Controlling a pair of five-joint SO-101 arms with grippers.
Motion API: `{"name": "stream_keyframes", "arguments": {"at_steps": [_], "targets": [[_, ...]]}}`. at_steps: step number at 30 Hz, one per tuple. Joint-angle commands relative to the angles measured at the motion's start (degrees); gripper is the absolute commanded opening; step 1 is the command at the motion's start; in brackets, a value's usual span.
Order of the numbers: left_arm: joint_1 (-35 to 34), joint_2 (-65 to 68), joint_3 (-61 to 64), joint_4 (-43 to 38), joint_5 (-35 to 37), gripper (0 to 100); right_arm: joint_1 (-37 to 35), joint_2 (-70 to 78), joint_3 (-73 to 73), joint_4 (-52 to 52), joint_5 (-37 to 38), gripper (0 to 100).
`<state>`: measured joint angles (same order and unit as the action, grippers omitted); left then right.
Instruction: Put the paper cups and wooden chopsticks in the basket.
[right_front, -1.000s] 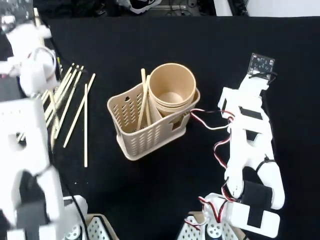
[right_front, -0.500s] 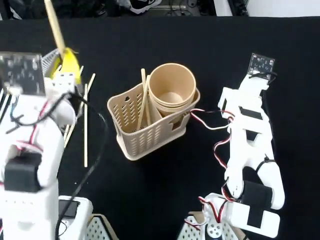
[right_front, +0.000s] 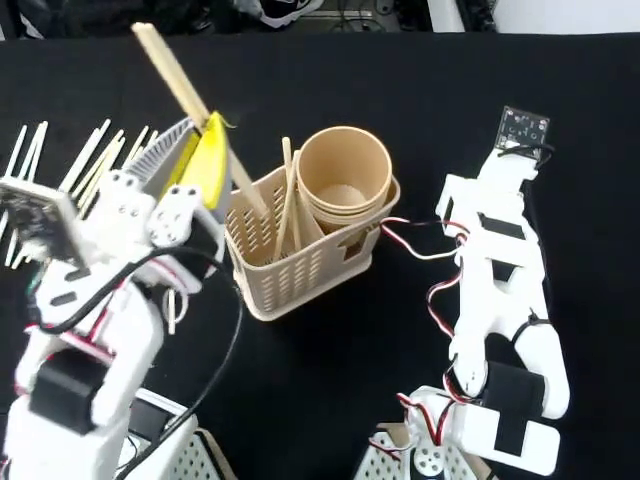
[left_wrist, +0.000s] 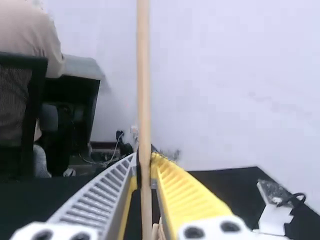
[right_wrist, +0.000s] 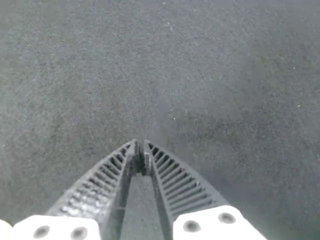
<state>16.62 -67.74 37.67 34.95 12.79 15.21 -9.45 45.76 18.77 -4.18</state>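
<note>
Black table (right_front: 330, 400), matte, grainy surface, spans scene. Past far edge: tangle of cables (right_front: 350, 12); white-and-dark item (right_front: 285, 8), maybe shoe, hard to tell. White patch (right_front: 565, 15) at far right corner. Room beyond table: white wall (left_wrist: 225, 75); black chair (left_wrist: 20, 110) beside dark cabinet (left_wrist: 75, 95) with grey top; plug (left_wrist: 121, 135) and leads at wall foot.

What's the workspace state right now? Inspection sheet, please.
surface: black cloth tabletop.
job's things: stacked paper cups and chopsticks stand in the beige basket; loose chopsticks lie on the cloth by the left arm.
clutter: nothing seen.
grippers: left pincer shut on the held chopstick, tilted, lower end at the basket; right pincer shut, empty, over bare cloth.
cables: red, white and black wires beside the basket.
surroundings: white wall, black chair.
</note>
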Motion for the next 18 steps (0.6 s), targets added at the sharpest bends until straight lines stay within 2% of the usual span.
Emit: {"name": "stream_keyframes", "arguments": {"at_steps": [1,9,13,15,18], "targets": [[0.8,-0.4,5.8,-4.5,0.4,3,0.1,-0.1,-0.6,-1.2,0.6,1.5],[1.6,-0.6,15.4,-5.7,-5.9,5,0.1,-0.1,-0.6,-1.2,0.6,1.5],[1.6,-0.6,11.7,2.3,-3.1,23,0.1,-0.1,-0.6,-1.2,0.6,1.5],[1.2,-0.6,8.0,7.6,0.5,25,0.1,-0.1,-0.6,-1.2,2.3,1.5],[0.7,-0.6,1.2,13.8,0.2,25,0.0,-0.1,-0.6,-1.2,3.7,1.5]]}}
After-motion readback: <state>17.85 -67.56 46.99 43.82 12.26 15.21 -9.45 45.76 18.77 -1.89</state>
